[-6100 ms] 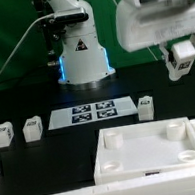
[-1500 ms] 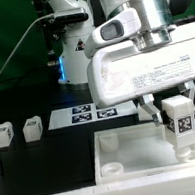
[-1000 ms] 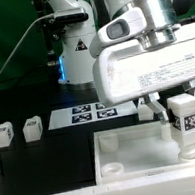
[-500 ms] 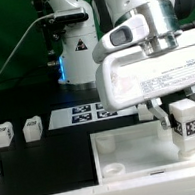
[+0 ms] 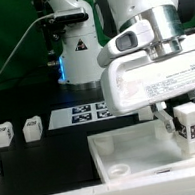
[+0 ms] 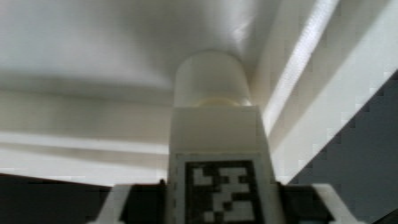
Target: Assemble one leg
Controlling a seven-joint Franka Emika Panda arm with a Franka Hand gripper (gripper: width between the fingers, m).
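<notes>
Over the last 1.5 seconds the arm has carried the gripper [image 5: 191, 132] toward the exterior view's right. The leg [image 5: 192, 121] has gone with it and now stands on that side of the tray [image 5: 134, 153]. The jaws are clenched on the leg, 1 finger on each flank, and its square tag faces the exterior camera. The leg stands upright between the jaws with its lower end down on the tray's surface. In the wrist view the leg [image 6: 221, 120] runs straight out from between the jaws, tag nearest, with its rounded tip on the white tray [image 6: 89, 110]. Well apart from the jaws, 3 loose pegs [image 5: 31, 129] sit on the black table [image 5: 54, 158]. The marker board [image 5: 83, 114] lies between them and the jaws.
</notes>
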